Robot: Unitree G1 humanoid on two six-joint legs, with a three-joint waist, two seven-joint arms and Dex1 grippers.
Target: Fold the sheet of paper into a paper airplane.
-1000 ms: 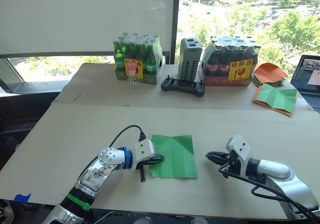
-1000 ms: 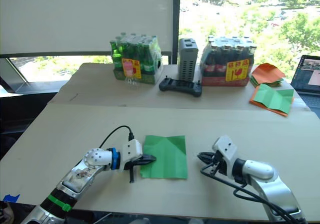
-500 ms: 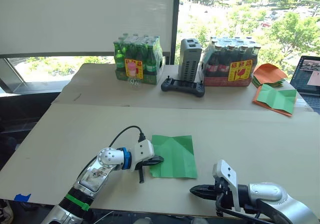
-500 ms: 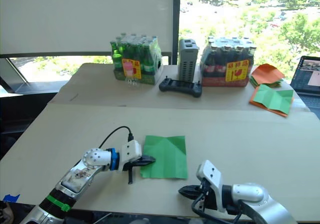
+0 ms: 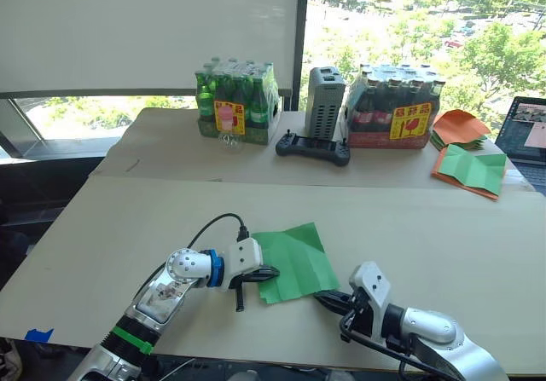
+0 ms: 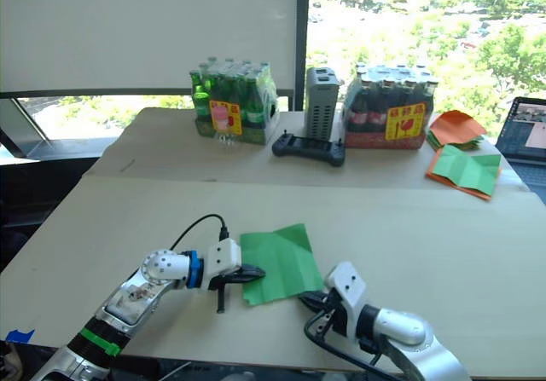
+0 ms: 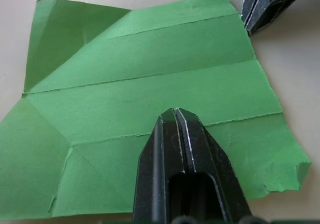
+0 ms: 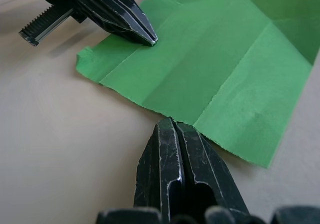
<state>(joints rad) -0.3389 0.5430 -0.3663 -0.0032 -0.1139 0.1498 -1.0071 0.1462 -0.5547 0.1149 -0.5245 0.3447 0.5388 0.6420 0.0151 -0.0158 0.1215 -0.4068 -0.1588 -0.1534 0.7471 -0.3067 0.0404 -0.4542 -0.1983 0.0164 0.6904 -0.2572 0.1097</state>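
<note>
1. Your sheet of paper (image 5: 294, 260) lies near the front edge of the table (image 5: 128, 219), roughly midway between its left and right edges, unfolded but creased, turned a bit askew to that edge.
2. Your left gripper (image 7: 175, 113) has its fingers pressed together, tips resting on the sheet's left part, pinning it to the table.
3. Your right gripper (image 8: 171, 125) also has its fingers pressed together, tips at the sheet's near right edge. Can't tell whether they touch the paper or sit just beside it.
4. Toward the far edge of the table: green bottle pack (image 5: 236, 101), grey box (image 5: 323, 100), black controller (image 5: 312, 148), dark bottle pack (image 5: 394, 105).
5. Near the far right corner: orange sheets (image 5: 458, 126) and an orange-bordered green sheet (image 5: 470, 169), well apart from your grippers.
</note>
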